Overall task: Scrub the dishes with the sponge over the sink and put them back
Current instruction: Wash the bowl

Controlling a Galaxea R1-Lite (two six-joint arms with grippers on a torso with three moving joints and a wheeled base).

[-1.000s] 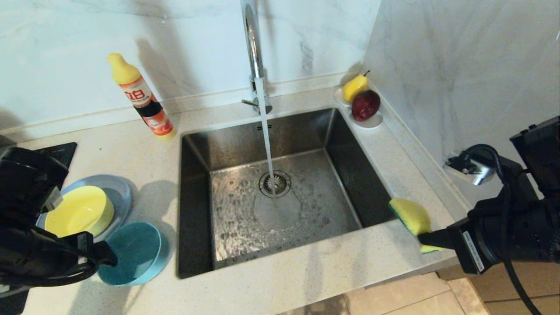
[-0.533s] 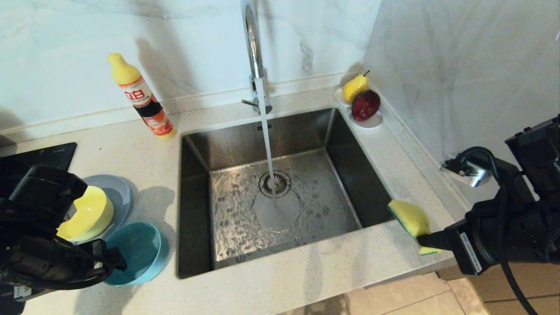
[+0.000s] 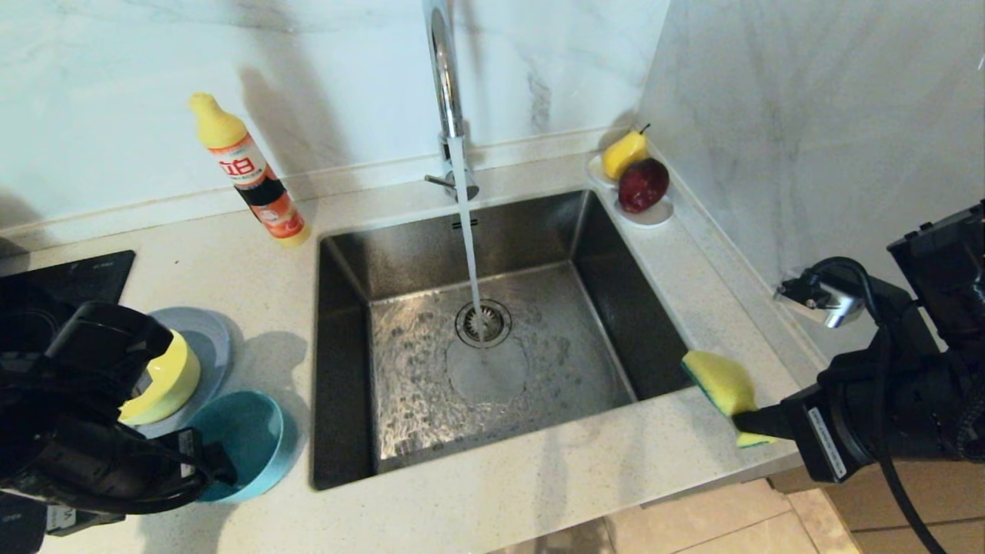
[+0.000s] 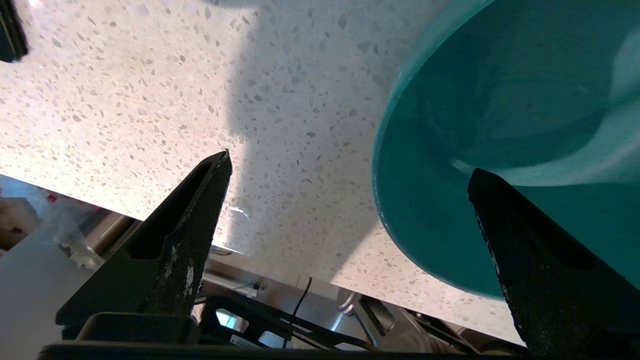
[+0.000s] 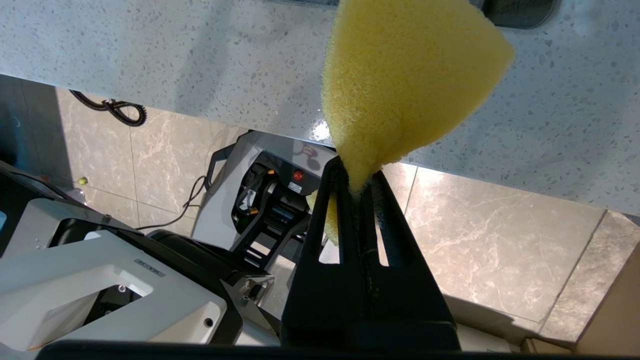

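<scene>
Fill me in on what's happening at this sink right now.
The robot is at the dishwashing stage, with nothing scrubbed yet. Its right gripper is clamped on the yellow sponge, held over the counter at the near right corner of the sink. Its left gripper is open above the rim of the teal bowl, which sits on the counter left of the sink beside the yellow-green bowl on the grey-blue plate. Water runs from the faucet into the basin.

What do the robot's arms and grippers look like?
Both arms are matte black with bulky housings and loose black cables. The right arm carries a white label strip and a silver fitting. The left gripper has pointed, hollowed black fingers with scuffed paint; the right gripper has slotted black fingers.
</scene>
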